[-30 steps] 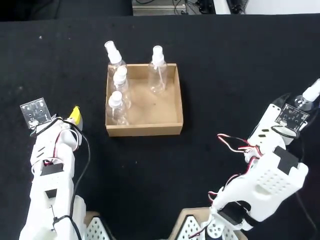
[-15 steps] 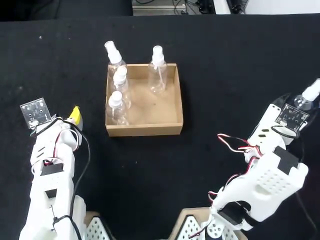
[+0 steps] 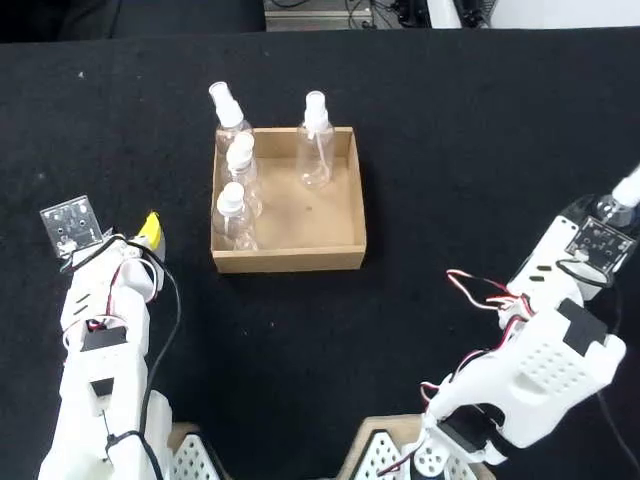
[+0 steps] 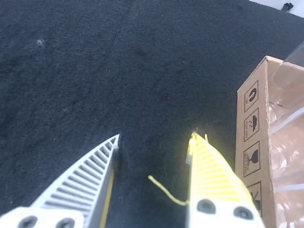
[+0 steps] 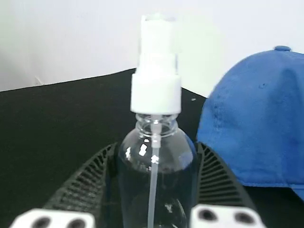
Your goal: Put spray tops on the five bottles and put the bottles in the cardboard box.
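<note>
The right gripper (image 5: 153, 187), squeezed tight around the last bottle (image 5: 154, 154) with its spray top (image 5: 156, 85) on, had slid a bit farther away from the cardboard box (image 3: 288, 260), so that bottle still had to be carried in, while the left gripper (image 4: 155, 138) sat open near the box.

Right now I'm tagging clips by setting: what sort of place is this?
Probably a robotics lab workbench: a white plastic robot arm beside a second arm, a black felt-covered table, and a brown cardboard box holding clear spray bottles.
</note>
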`<control>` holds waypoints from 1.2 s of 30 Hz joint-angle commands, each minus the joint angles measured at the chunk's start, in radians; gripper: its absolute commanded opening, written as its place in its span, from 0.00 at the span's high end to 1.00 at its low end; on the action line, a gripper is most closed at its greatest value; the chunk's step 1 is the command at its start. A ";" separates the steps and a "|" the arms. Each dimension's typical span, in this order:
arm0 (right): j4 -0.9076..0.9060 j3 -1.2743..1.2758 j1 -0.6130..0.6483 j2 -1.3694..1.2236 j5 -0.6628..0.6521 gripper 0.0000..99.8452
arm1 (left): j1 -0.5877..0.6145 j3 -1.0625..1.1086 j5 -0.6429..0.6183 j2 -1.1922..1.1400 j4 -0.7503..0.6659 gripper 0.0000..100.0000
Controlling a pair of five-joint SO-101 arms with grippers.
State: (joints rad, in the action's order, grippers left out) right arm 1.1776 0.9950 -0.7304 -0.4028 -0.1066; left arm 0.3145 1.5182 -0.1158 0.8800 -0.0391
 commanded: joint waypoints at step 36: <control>-1.172 0.403 1.031 1.644 0.064 0.86 | -0.016 -0.002 0.005 -0.002 -0.025 0.79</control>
State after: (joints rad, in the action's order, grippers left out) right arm 0.0130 1.4108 0.1995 1.2313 -0.1036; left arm 0.3115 1.5182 -0.1158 0.8800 -0.0391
